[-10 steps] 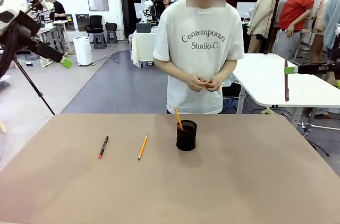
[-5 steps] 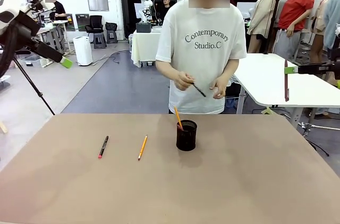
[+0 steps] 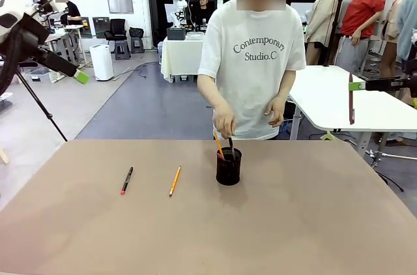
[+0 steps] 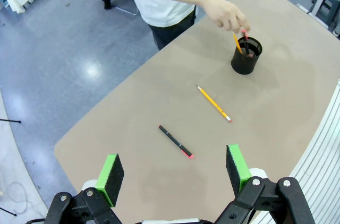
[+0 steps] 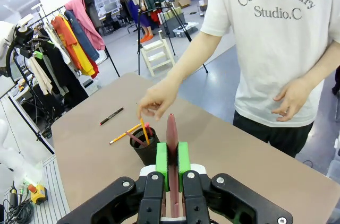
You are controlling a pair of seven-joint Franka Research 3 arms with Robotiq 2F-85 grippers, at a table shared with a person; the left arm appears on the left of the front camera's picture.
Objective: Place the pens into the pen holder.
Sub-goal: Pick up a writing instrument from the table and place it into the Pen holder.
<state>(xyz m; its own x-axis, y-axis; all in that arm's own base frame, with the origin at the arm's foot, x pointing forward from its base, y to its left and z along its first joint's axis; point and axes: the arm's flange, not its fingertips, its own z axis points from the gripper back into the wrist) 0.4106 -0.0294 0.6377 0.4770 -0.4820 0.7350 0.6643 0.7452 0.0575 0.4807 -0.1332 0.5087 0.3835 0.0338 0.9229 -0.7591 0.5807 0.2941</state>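
Black mesh pen holder [image 3: 229, 166] stands upright near the middle of the table [image 3: 313, 223], toward the far edge where the person stands. One yellow-orange pencil [image 3: 218, 144] leans inside it, its upper end sticking out over the rim. The person's hand [image 3: 225, 122] hangs right above the holder, pinching a dark pen [image 3: 230, 145] whose lower end dips into the opening; from my right wrist view it looks to have a reddish end, though it is too small for me to be sure. Their other hand [image 3: 275, 111] is loosely curled at waist height, away from the table.

Two pens lie flat on the table on my left side of the holder, apart from each other and from it. The nearer one is a second yellow pencil [image 3: 174, 181], and beyond that lies a black pen with a red-pink end [image 3: 126, 180].

My right gripper [image 5: 172, 152] is raised off to the right of the table, its green pads clamped together on a dark reddish pen [image 5: 171, 126], which hangs below the pads in the front view. My left gripper [image 4: 172, 163] is high above the table's left side with its pads spread wide and nothing between them, looking down on the black pen, the yellow pencil and the holder beyond
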